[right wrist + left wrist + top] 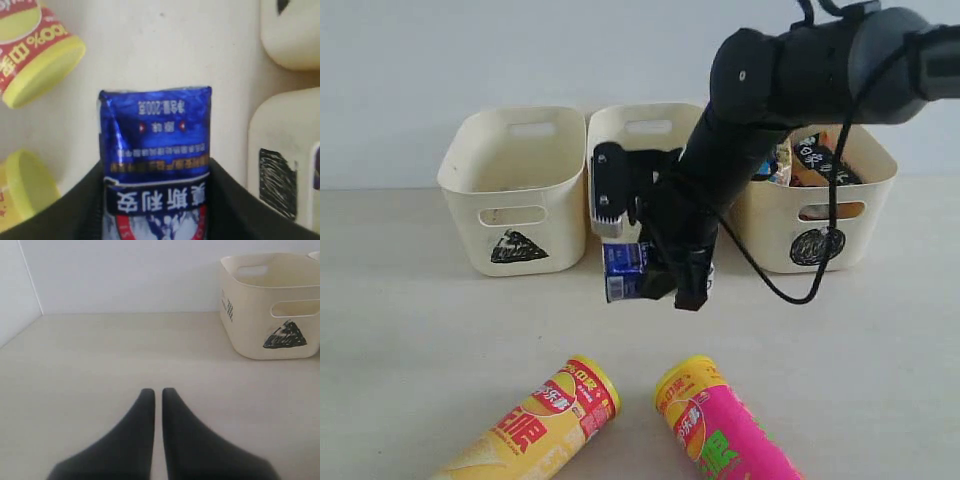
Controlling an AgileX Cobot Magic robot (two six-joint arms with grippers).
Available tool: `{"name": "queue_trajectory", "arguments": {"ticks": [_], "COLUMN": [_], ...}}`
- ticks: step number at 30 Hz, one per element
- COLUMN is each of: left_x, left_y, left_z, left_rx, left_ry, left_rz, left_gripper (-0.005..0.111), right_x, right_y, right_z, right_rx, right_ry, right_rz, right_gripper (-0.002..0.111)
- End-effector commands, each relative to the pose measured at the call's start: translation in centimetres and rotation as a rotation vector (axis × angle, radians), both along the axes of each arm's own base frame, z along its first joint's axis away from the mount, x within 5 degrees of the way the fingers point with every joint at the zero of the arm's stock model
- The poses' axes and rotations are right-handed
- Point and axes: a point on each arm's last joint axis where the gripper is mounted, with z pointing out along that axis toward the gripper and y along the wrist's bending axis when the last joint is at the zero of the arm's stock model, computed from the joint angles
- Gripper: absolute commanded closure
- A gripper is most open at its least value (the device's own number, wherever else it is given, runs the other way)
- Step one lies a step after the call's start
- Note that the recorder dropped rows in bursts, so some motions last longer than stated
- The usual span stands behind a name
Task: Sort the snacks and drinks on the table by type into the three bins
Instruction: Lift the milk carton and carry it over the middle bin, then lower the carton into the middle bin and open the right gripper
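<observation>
Nearest us lie the yellow-red tube (535, 425) and the pink-green tube (720, 430), on their sides and cut off by the frame. Just beyond, our right gripper (655, 275) grips the blue-and-white carton (623, 268) with jaws half closed, its long axis running out along the fingers (70, 215), and the middle bin (645, 125) stands right behind it (the arm (790, 70) hides its marked front, and we cannot tell whether the carton clears the table (400, 300)). Out of the frame, our left gripper (157, 395) sits shut and empty well short of the triangle bin (270, 305), so the right gripper is the farther one.
</observation>
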Motion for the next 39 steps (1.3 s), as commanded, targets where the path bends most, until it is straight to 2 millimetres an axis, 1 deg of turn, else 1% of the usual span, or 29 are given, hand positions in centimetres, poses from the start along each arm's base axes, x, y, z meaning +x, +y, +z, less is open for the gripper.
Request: {"name": "queue_trajectory", "arguments": {"ticks": [1, 4, 5, 8, 12, 15, 19, 21, 25, 27, 31, 37, 39], "left_x": [0.0, 0.0, 0.0, 0.0, 0.0, 0.0, 0.0, 0.0, 0.0, 0.0, 0.0, 0.0, 0.0], "left_y": [0.0, 0.0, 0.0, 0.0, 0.0, 0.0, 0.0, 0.0, 0.0, 0.0, 0.0, 0.0, 0.0], "left_z": [-0.1, -0.1, -0.1, -0.1, -0.1, -0.1, -0.1, -0.1, -0.1, -0.1, -0.1, -0.1, -0.1], "left_rx": [-0.010, -0.010, -0.010, -0.010, -0.010, -0.010, -0.010, -0.010, -0.010, -0.010, -0.010, -0.010, -0.010], "left_ry": [-0.003, -0.003, -0.003, -0.003, -0.003, -0.003, -0.003, -0.003, -0.003, -0.003, -0.003, -0.003, -0.003], "left_rz": [0.001, 0.001, 0.001, 0.001, 0.001, 0.001, 0.001, 0.001, 0.001, 0.001, 0.001, 0.001, 0.001], "left_gripper": [0.102, 0.102, 0.102, 0.102, 0.102, 0.102, 0.102, 0.102, 0.102, 0.102, 0.102, 0.102, 0.102], "right_x": [-0.3, 0.1, 0.5, 1.3, 2.6, 3.6, 5.1, 5.9, 8.0, 8.7, 9.9, 11.3, 11.8], "right_y": [-0.6, -0.6, -0.5, -0.4, -0.1, 0.2, 0.6, 0.2, -1.7, -2.2, -2.7, -1.8, -1.7], "right_z": [4.8, 7.0, 7.4, 8.2, 8.6, 8.0, 6.5, 5.7, 3.4, 2.5, 1.9, 2.1, 1.8], "right_rx": [0.147, 0.287, 0.339, 0.456, 0.564, 0.614, 0.648, 0.656, 0.679, 0.677, 0.698, 0.729, 0.737], "right_ry": [-0.112, -0.188, -0.205, -0.264, -0.371, -0.426, -0.482, -0.501, -0.442, -0.424, -0.392, -0.383, -0.356], "right_rz": [-0.166, -0.300, -0.354, -0.452, -0.507, -0.536, -0.564, -0.590, -0.722, -0.757, -0.813, -0.815, -0.835], "right_gripper": [0.107, 0.107, 0.107, 0.107, 0.107, 0.107, 0.107, 0.107, 0.107, 0.107, 0.107, 0.107, 0.107]}}
